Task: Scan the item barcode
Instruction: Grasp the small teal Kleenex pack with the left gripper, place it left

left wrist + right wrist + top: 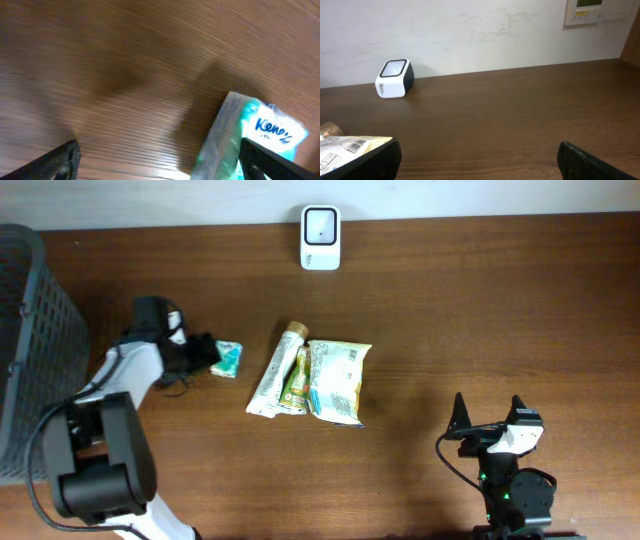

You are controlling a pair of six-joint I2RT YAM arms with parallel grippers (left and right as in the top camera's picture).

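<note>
The small teal-and-white tissue pack lies flat on the brown wooden surface, in its left half, roughly midway between the far and near edges. Its long axis appears to run roughly from near edge to far edge, slightly tilted. No barcode is visible on its upper face.

The left hand sits just beside the pack, on the side facing the left edge. The left wrist view is blurred, but it shows the jaws spread wide, with the pack close against one dark finger and well apart from the other. The pack is not gripped.

The white box-shaped scanner stands at the far edge, near its middle. From the pack it lies toward the far edge and to the right.

The right hand hangs near the near edge in the right half, jaws wide and empty, well apart from the pack. The left arm is clearly nearer.

Judgement: the coming move calls for centring the left hand over the pack's short axis before closing.

A white tube with a tan cap and a pale printed packet lie between pack and right arm.
</note>
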